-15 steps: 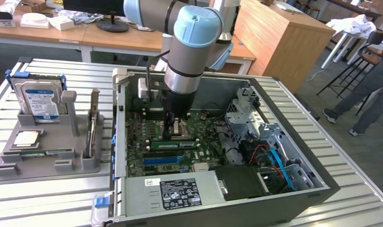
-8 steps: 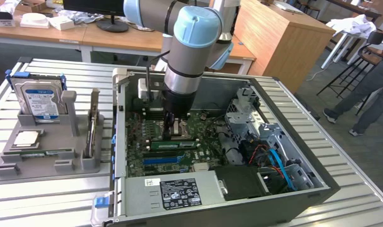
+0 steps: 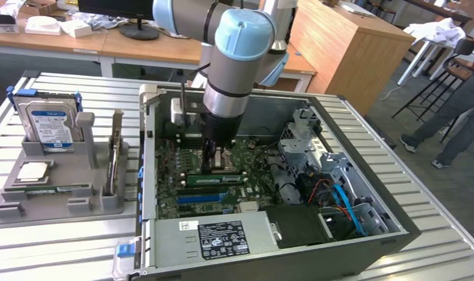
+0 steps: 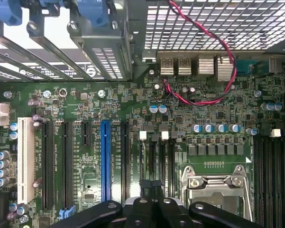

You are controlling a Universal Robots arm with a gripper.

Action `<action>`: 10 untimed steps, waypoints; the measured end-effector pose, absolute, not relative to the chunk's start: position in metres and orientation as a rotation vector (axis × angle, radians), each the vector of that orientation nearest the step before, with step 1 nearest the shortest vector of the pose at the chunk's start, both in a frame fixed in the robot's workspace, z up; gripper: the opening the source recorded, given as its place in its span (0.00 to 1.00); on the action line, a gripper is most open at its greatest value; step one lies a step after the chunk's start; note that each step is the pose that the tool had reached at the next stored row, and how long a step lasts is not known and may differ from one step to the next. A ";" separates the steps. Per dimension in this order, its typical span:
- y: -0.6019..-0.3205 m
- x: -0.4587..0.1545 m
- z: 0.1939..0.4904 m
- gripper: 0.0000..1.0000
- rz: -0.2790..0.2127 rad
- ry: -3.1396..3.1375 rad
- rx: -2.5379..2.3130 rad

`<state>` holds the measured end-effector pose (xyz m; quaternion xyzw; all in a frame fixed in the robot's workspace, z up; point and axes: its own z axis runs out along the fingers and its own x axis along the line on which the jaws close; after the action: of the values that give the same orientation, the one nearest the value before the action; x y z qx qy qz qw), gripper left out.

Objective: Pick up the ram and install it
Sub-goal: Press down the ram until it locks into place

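Hovered above the motherboard, end effector pressed together. Judged the ram light, stiff, fragile; best gripped along its long edges.

- Open PC case on slatted table, motherboard inside.
- Ram seated in slot on board, just beside gripper.
- Parts holder at exterior view's left of case, hard drive upright at its back.
- Power supply along case's near edge.
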<state>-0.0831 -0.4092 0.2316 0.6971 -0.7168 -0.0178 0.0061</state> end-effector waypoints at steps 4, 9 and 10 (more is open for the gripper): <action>-0.409 -0.083 0.230 0.10 -0.055 -2.243 2.182; -0.409 -0.083 0.229 0.10 -0.055 -2.244 2.182; -0.409 -0.083 0.229 0.10 -0.055 -2.244 2.182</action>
<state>-0.0831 -0.4093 0.2288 0.6970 -0.7168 -0.0177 0.0058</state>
